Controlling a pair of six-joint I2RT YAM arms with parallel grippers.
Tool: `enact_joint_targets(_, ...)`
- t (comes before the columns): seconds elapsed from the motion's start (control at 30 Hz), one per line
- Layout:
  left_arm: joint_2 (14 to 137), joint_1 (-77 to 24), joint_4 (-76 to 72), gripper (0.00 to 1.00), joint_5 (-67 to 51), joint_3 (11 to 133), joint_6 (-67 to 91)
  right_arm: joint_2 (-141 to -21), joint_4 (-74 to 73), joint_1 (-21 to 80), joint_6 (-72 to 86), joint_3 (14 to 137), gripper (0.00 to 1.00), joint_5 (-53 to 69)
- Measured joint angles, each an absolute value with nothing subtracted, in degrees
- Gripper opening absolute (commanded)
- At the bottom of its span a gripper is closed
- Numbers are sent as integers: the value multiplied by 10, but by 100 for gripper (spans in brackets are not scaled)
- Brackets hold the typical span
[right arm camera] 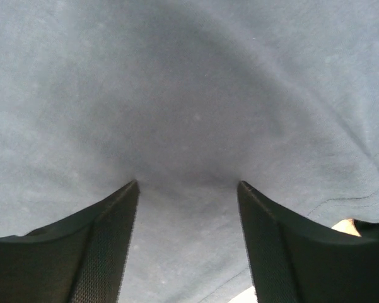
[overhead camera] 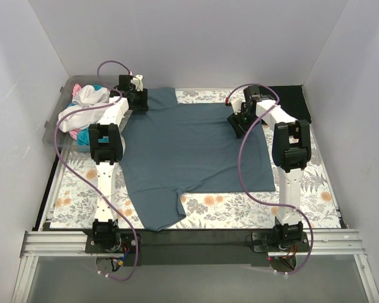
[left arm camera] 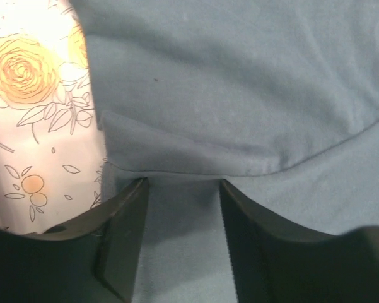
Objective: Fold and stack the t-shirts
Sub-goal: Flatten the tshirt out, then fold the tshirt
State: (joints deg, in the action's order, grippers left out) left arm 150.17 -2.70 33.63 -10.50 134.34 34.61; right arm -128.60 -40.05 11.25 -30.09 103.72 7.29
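Blue-grey t-shirt (overhead camera: 195, 148): matt knit cloth, smooth, lightly creased. Table cloth (overhead camera: 316, 189): floral-printed fabric, flat finish. Right gripper fingers (right arm camera: 94, 252): matt black plastic, finely textured inner faces. Bin (overhead camera: 53, 128), far left corner: clear plastic.

Spread t-shirt (overhead camera: 195, 151) lies centred on table cloth (overhead camera: 239, 205); bin (overhead camera: 53, 134) behind-left, another t-shirt (overhead camera: 293, 101) behind-right.

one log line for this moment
blue-grey t-shirt: spread flat, unfolded | left gripper: open, on its far-left edge | right gripper: open, on its far-right part | black t-shirt: far right
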Motion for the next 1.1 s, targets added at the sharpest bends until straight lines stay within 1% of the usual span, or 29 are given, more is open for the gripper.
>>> enact_joint_targets(0.03, 1500, -27, 338, 54, -111, 1343, 343, -1285, -401, 112, -301, 1037, 80, 76)
enact_joint_targets(0.07, 1497, -28, 343, 61, -117, 1343, 340, -1283, -402, 112, -301, 1037, 83, 81)
enact_joint_targets(0.1, 1491, -28, 354, 63, -127, 1340, 334, -1279, -404, 112, -304, 1035, 86, 84)
enact_joint_targets(0.17, 1465, -28, 378, 67, -152, 1319, 324, -1251, -409, 112, -309, 1016, 98, 95)
enact_joint_targets(0.23, 1422, -28, 410, 68, -178, 1291, 307, -1202, -427, 112, -325, 987, 98, 105)
enact_joint_targets(0.33, 1305, -27, 453, 68, -219, 1212, 268, -1091, -454, 112, -353, 938, 98, 120)
enact_joint_targets(0.4, 1191, -27, 479, 68, -251, 1153, 232, -995, -467, 112, -380, 901, 88, 128)
enact_joint_targets(0.43, 1131, -27, 487, 68, -265, 1123, 217, -956, -471, 113, -394, 881, 80, 128)
enact_joint_targets(0.47, 1069, -27, 497, 66, -281, 1090, 199, -913, -472, 113, -413, 848, 77, 125)
enact_joint_targets(0.5, 985, -27, 506, 65, -300, 1035, 176, -882, -479, 113, -425, 820, 72, 121)
enact_joint_targets(0.53, 951, -27, 511, 62, -308, 1008, 165, -837, -489, 113, -449, 766, 68, 113)
enact_joint_targets(0.57, 878, -27, 531, 58, -324, 945, 138, -814, -498, 113, -467, 724, 66, 105)
enact_joint_targets(0.6, 830, -28, 560, 55, -335, 891, 117, -793, -510, 112, -486, 664, 62, 94)
enact_joint_targets(0.63, 805, -28, 571, 54, -340, 854, 101, -784, -512, 113, -500, 621, 60, 83)
enact_joint_targets(0.7, 768, -28, 607, 53, -335, 741, 56, -769, -532, 112, -521, 543, 57, 60)
enact_joint_targets(0.77, 746, -30, 647, 52, -326, 664, 13, -752, -535, 112, -533, 500, 56, 44)
enact_joint_targets(0.83, 688, -59, 681, 53, -310, 577, -23, -732, -527, 112, -543, 473, 56, 29)
enact_joint_targets(0.87, 662, -74, 696, 54, -305, 555, -32, -728, -524, 113, -544, 467, 57, 26)
enact_joint_targets(0.93, 594, -138, 707, 55, -274, 501, -45, -724, -500, 112, -554, 437, 56, 11)
enact_joint_targets(1.1, 597, -163, 699, 55, -242, 481, -51, -730, -458, 112, -560, 415, 46, -14)
